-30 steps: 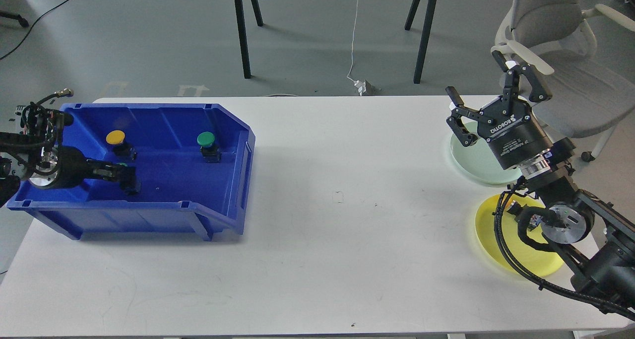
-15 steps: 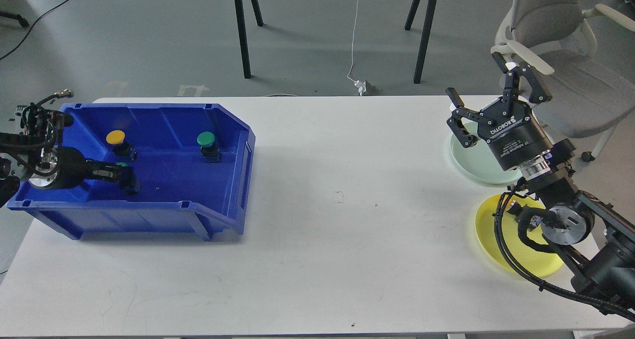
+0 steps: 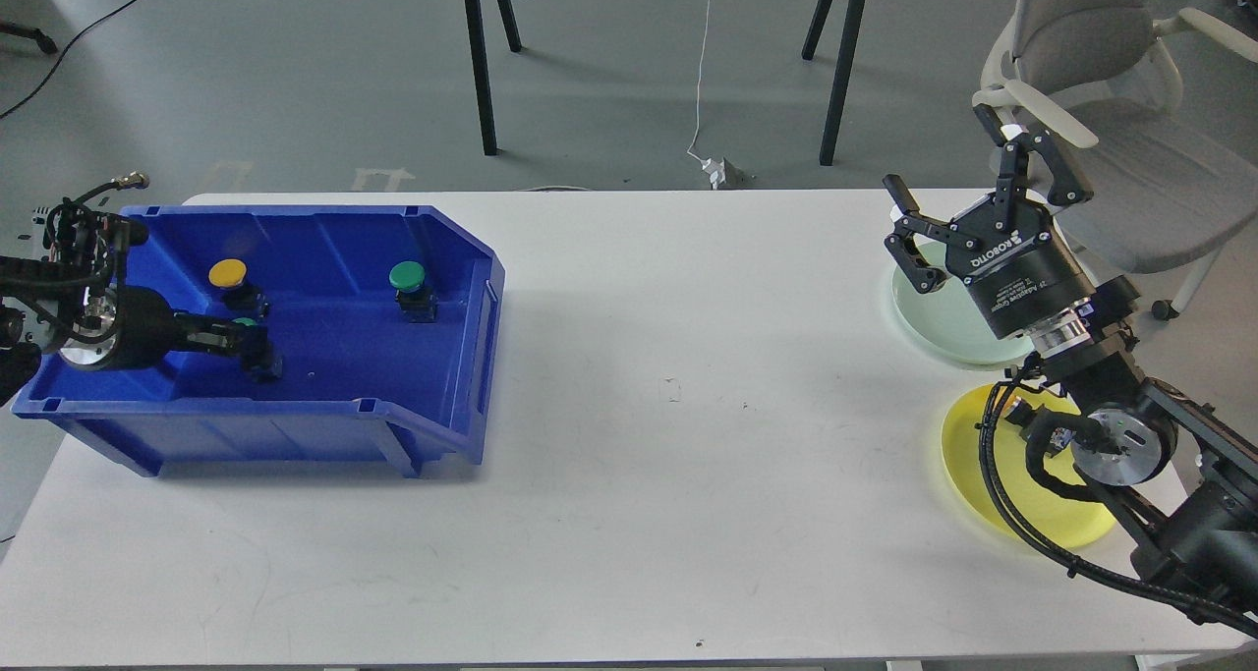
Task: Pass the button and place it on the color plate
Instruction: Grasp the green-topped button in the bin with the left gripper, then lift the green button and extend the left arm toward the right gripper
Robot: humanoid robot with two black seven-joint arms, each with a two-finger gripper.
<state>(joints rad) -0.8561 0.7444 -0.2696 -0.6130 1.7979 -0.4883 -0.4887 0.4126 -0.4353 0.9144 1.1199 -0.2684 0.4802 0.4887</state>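
1. While reaching into the blue bin [image 3: 324,229] from the left, the left gripper [image 3: 246,342] is sitting low on the bin floor, its fingers pinching a green-capped button [image 3: 248,325] (only a sliver of green is showing between the dark tips).
2. That button is lying mostly hidden, so its long axis is not something I can tell.
3. Two other buttons are standing upright in the bin, caps up: a yellow button [image 3: 228,276] just behind the left gripper and a green button [image 3: 408,280] well to the right.
4. Across the table [image 3: 639,455], the right gripper [image 3: 968,209] is hovering with fingers spread wide and nothing between them, pointing up and away.
5. It is hanging over a pale green plate [image 3: 934,322]; a yellow plate [image 3: 968,455] is lying nearer, partly covered by the right arm.
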